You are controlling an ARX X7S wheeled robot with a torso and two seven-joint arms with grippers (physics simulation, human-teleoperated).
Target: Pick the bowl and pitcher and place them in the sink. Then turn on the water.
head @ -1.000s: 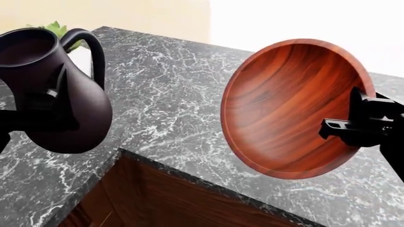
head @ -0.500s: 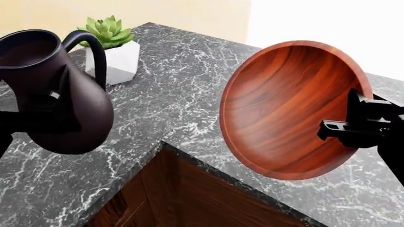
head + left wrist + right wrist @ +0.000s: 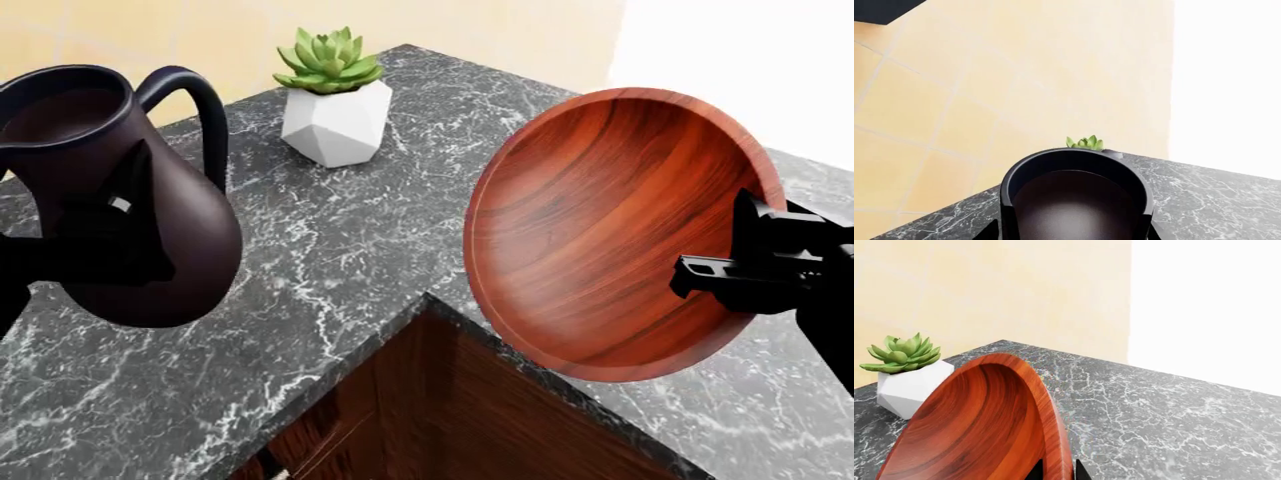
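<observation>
The dark brown-purple pitcher [image 3: 127, 200] hangs upright above the counter at the left of the head view, with my left gripper [image 3: 110, 235] shut on its belly. In the left wrist view its open mouth [image 3: 1076, 197] fills the lower middle, with black fingers [image 3: 997, 231] at either side. My right gripper [image 3: 745, 262] is shut on the rim of the reddish-brown wooden bowl [image 3: 607, 230], which is tipped on edge with its hollow facing left. The right wrist view shows the bowl [image 3: 974, 430] with its rim pinched in the gripper [image 3: 1057, 471]. The sink and water are out of view.
A black-and-white marbled counter [image 3: 347, 250] runs under both arms and forms an inner corner over brown wooden cabinet fronts [image 3: 454, 420]. A green succulent in a white faceted pot [image 3: 334, 115] stands at the counter's far end, also seen as the pot [image 3: 911, 385]. A tan tiled wall [image 3: 987, 90] lies behind.
The head view has swung: the counter, its corner and the succulent pot slid right in the picture. Both arms keep the same pose, still holding pitcher and bowl.
</observation>
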